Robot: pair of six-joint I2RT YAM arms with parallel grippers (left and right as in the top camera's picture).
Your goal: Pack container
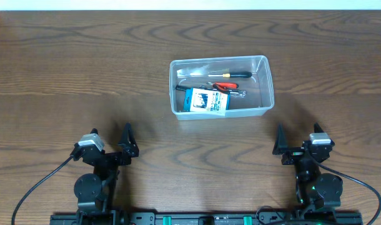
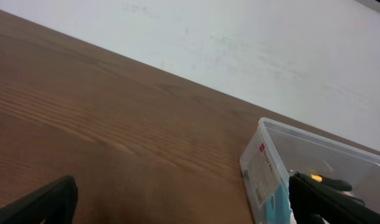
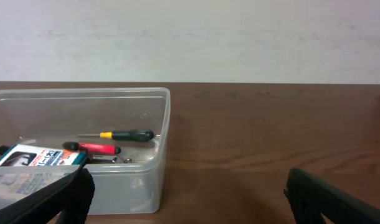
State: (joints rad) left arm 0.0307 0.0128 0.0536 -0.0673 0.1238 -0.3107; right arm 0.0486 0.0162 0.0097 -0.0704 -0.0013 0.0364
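The container (image 1: 263, 82) sits mid-table, holding a packet (image 1: 205, 102), a screwdriver (image 1: 231, 74) and red pliers (image 1: 225, 86). The left gripper (image 1: 110, 134) and right gripper (image 1: 298, 134) (both well short of it) gape wide, empty.

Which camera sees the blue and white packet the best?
The overhead camera: the packet lies whole and unblocked inside the container. The left wrist view shows only its side through the wall; the right wrist view shows one end.

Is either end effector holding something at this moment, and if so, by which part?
Nothing is held. The left end effector and the right end effector are both open and empty, away from the container.
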